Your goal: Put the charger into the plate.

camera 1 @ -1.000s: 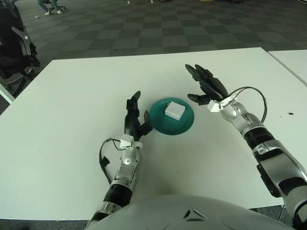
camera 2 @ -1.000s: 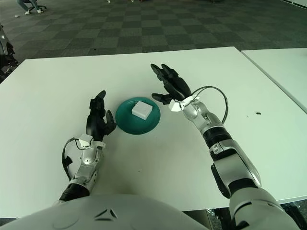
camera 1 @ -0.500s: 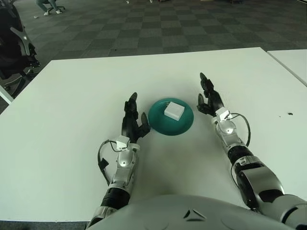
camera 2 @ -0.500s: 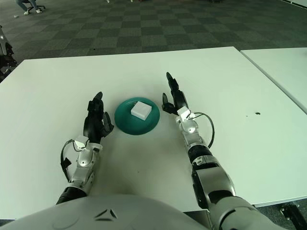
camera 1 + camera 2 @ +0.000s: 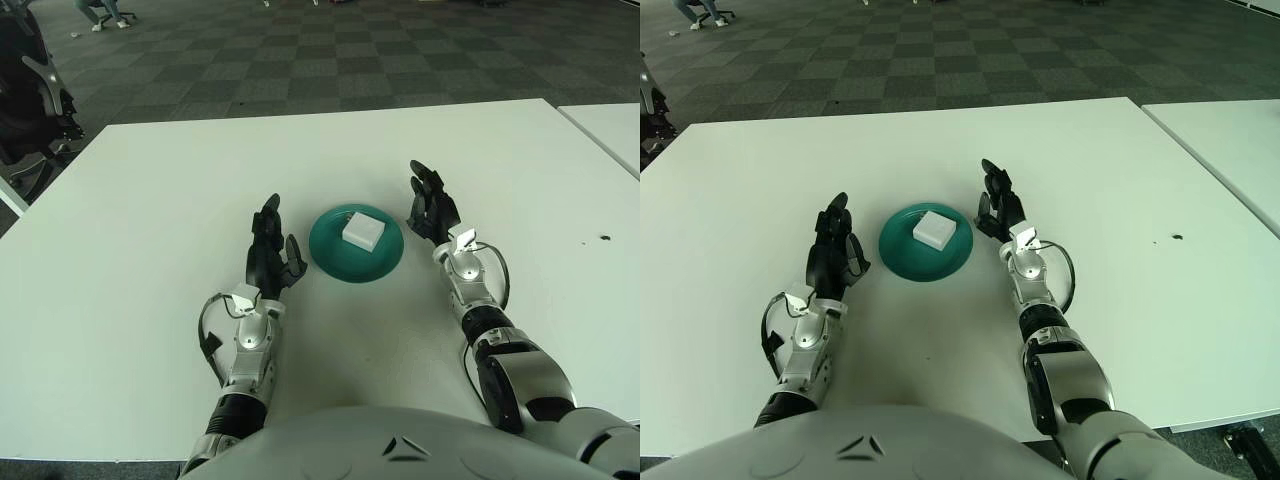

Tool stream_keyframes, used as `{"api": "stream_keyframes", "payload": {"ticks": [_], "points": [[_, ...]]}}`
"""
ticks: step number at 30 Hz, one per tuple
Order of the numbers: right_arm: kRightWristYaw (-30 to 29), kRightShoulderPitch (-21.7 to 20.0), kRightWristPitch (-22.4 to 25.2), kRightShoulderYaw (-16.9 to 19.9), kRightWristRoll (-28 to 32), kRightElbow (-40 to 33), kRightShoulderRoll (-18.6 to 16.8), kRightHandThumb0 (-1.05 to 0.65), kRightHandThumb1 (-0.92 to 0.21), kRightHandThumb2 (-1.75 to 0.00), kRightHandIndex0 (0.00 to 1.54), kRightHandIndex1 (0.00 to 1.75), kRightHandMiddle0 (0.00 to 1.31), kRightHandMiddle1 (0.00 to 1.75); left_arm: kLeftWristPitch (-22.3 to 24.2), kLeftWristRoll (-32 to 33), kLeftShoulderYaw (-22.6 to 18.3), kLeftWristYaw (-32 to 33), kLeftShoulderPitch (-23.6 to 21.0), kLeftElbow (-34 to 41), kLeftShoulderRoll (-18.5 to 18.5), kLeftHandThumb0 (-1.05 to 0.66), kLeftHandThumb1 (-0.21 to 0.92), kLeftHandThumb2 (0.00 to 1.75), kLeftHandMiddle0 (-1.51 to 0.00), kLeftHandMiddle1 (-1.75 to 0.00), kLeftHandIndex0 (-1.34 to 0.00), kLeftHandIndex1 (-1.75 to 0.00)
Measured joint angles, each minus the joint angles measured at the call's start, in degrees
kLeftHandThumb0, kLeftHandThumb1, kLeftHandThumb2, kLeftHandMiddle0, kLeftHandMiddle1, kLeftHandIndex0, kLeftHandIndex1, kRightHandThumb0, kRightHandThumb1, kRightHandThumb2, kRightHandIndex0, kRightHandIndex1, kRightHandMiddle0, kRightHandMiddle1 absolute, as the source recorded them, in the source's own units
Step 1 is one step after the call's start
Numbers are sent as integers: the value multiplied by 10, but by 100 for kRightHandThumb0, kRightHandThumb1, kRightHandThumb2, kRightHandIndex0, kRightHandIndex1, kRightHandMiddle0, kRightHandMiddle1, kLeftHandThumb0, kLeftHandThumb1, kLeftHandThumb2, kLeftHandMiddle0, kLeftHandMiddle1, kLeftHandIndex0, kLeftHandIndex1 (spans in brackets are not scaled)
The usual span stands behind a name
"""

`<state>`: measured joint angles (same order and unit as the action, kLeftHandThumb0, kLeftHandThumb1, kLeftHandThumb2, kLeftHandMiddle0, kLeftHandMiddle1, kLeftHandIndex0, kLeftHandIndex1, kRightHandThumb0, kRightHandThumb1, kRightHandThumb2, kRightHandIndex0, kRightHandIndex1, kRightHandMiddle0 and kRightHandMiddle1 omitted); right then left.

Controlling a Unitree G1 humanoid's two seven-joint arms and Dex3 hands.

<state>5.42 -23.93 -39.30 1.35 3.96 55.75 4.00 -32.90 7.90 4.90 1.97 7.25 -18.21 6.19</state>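
Your task looks done: the charger [image 5: 362, 230] lies in the plate [image 5: 330, 256], between your empty, spread left hand [image 5: 268, 254] and right hand [image 5: 432, 205].

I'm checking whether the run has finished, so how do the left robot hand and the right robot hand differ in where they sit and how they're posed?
The left robot hand shows left of the teal plate; the right robot hand shows right of it. The left one sits nearer the robot, the right one farther up the white table, level with the plate. Both are open with fingers pointing away from the robot, holding nothing; the white charger lies in the plate.
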Motion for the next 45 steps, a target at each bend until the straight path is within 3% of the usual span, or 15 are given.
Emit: {"api": "stream_keyframes", "payload": {"ticks": [18,33,45], "points": [[13,25,48,29,8,-45,-32,-93,-92,-100,20,1,0,61,43,-4,-6,-12,36,37,2,-85,92,104,-12,0,0,-38],[4,57,51,37,11,-77,-50,-95,-92,-102,3,0,0,28,43,-6,-10,-16,35,34,2,-85,92,107,-8,0,0,-36],[6,79,53,35,5,-102,-51,-96,-92,-105,0,0,0,17,40,-7,-13,-19,26,23,2,-86,92,108,-8,0,0,-34]]}}
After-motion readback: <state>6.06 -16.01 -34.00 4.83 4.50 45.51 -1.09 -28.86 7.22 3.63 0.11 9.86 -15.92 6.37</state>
